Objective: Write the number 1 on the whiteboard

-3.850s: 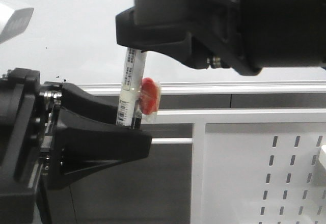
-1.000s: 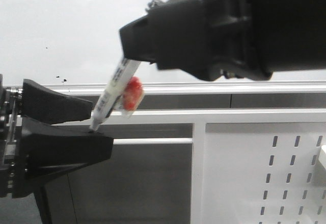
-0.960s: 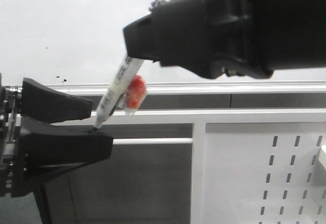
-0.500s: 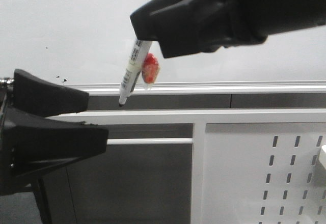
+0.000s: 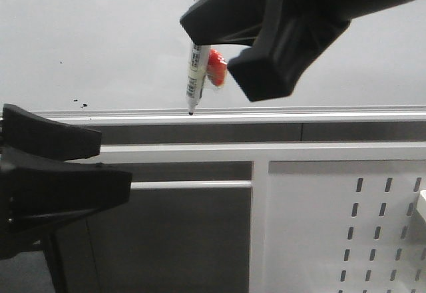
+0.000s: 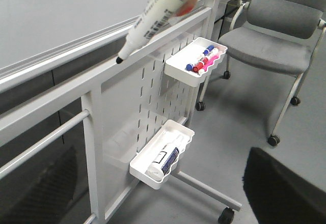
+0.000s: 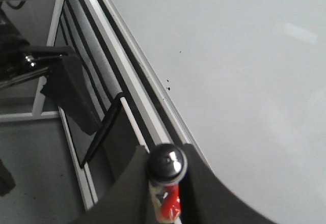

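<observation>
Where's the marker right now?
Front view: the marker hangs tip-down from the right end effector, in front of the whiteboard, its tip just above the silver rail.

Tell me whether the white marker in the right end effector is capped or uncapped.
Uncapped: the white marker shows a bare black tip in the front view, held by the right end effector before the pale glossy whiteboard.

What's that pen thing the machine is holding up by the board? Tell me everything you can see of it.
It is a marker with a slim white barrel printed with black text and a barcode, ending in a small black uncapped tip. A round red tag in clear wrap sits against its side. The right pincer clamps its upper part, so it hangs nearly upright, tip down. The tip sits just above the silver rail at the lower edge of the whiteboard; whether it touches the board cannot be told.
</observation>
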`<state>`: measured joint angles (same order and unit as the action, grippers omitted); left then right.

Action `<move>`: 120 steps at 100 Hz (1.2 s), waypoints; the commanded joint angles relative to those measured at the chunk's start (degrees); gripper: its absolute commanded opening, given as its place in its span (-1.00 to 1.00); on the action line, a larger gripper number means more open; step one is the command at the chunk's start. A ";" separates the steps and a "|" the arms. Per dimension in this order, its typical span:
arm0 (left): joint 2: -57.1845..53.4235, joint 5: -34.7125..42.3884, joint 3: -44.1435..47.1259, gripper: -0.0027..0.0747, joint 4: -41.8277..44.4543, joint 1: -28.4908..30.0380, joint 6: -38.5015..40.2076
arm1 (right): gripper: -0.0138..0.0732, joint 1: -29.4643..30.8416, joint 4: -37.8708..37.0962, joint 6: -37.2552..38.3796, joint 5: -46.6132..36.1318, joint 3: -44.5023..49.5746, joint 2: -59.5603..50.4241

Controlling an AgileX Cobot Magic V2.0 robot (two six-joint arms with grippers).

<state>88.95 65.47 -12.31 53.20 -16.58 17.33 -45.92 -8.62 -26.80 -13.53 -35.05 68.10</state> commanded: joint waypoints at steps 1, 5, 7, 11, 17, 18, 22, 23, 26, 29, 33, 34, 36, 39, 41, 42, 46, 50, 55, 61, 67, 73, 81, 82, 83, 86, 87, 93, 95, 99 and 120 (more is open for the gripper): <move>-1.62 11.78 -0.47 0.61 -2.43 -0.06 0.66 | -0.82 0.38 -1.56 -4.41 -3.43 -2.09 -1.17; -1.62 11.78 -0.47 0.61 -3.08 -0.06 0.66 | -0.82 0.38 -2.10 -5.86 -3.34 -2.09 -1.18; -1.62 11.78 -0.47 0.61 -3.34 -0.06 0.66 | -0.82 0.38 -2.49 -6.06 -3.19 -2.09 -1.05; -1.62 11.78 -0.47 0.61 -3.85 -0.06 0.66 | -0.82 0.38 -2.93 -7.21 -2.73 -2.09 -0.74; -1.62 11.78 -0.47 0.61 -4.33 -0.06 0.66 | -0.82 0.38 -3.33 -10.12 -1.83 -2.09 0.13; -1.62 11.78 -0.47 0.61 -4.28 -0.06 0.66 | -0.82 0.38 -3.34 -10.86 -1.56 -2.09 0.39; -1.62 11.78 -0.47 0.61 -4.52 -0.06 0.66 | -0.82 0.38 -3.49 -12.67 -1.30 -2.09 1.28; -1.62 11.78 -0.47 0.61 -4.49 -0.06 0.55 | -0.82 0.38 -3.49 -13.39 -1.30 -2.09 1.44; -1.62 11.78 -0.47 0.61 -4.49 -0.06 0.55 | -0.82 0.38 -3.60 -14.51 -1.30 -2.09 2.07; -1.62 11.78 -0.47 0.61 -4.56 -0.06 0.55 | -0.82 0.38 -3.60 -15.82 -1.61 -2.09 2.87; -1.62 11.78 -0.47 0.61 -4.70 -0.06 0.55 | -0.82 0.38 -3.74 -17.23 -1.98 -2.09 3.71; -1.62 11.78 -0.47 0.61 -4.70 -0.06 0.55 | -0.82 0.38 -3.74 -17.49 -2.23 -2.09 4.02; -1.62 11.78 -0.47 0.61 -4.70 -0.06 0.55 | -0.82 0.38 -3.74 -18.12 -2.51 -2.09 4.47; -1.62 11.78 -0.47 0.61 -4.70 -0.06 0.55 | -0.82 0.38 -3.74 -18.67 -2.94 -2.09 5.07; -1.62 11.78 -0.47 0.61 -4.70 -0.06 0.55 | -0.82 0.38 -3.74 -18.83 -3.45 -2.09 5.41; -1.62 11.78 -0.47 0.61 -4.70 -0.06 0.55 | -0.82 0.38 -3.74 -18.83 -3.62 -2.09 5.54; -1.62 11.78 -0.47 0.61 -4.70 -0.06 0.55 | -0.82 0.38 -3.74 -19.16 -4.87 -2.09 6.05; -1.62 11.78 -0.47 0.61 -4.70 -0.06 0.47 | -0.82 0.38 -3.74 -20.09 -6.00 -2.09 6.33; -1.62 11.78 -0.47 0.61 -5.12 -0.06 0.47 | -0.82 0.38 -3.74 -21.47 -7.38 -2.09 6.45; -1.62 11.78 -0.47 0.61 -5.58 -0.06 0.47 | -0.82 0.89 -3.74 -23.81 -8.55 -2.09 6.57; -1.62 11.78 -0.47 0.61 -5.76 -0.06 0.47 | -0.82 1.49 -3.63 -25.84 -8.96 -2.14 6.69; -1.62 11.78 -0.47 0.61 -6.08 -0.06 0.47 | -0.82 2.36 -3.54 -26.57 -9.08 -2.14 6.69; -1.62 11.78 -0.47 0.61 -6.20 -0.06 0.43 | -0.82 3.11 -3.40 -28.36 -9.72 -2.14 6.69; -1.62 11.78 -0.47 0.61 -6.20 -0.06 0.43 | -0.82 3.22 -3.40 -28.52 -9.85 -2.14 6.69; -1.62 11.78 -0.47 0.61 -6.20 -0.06 0.43 | -0.82 3.23 -3.40 -28.71 -10.02 -2.14 6.69; -1.62 11.78 -0.47 0.61 -6.44 -0.06 0.34 | -0.82 3.39 -3.40 -29.41 -10.25 -2.14 6.69; -1.62 11.78 -0.47 0.61 -6.43 -0.06 0.34 | -0.82 3.52 -3.40 -29.60 -10.36 -2.14 6.69; -1.62 11.78 -0.47 0.61 -7.02 -0.06 0.22 | -0.82 3.65 -3.40 -32.19 -10.35 -2.14 6.69; -1.62 11.78 -0.47 0.61 -7.15 -0.06 0.22 | -0.82 3.65 -3.40 -33.22 -10.35 -2.14 6.69; -1.62 11.78 -0.47 0.61 -7.30 -0.06 0.08 | -0.82 3.65 -3.30 -34.15 -10.35 -2.14 6.69; -1.62 11.78 -0.47 0.61 -8.18 -0.06 -0.06 | -0.82 3.65 -3.30 -37.15 -10.61 -2.14 6.69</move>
<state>88.95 65.47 -12.31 46.76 -16.58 17.23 -42.62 -12.21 -62.42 -19.27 -35.13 75.97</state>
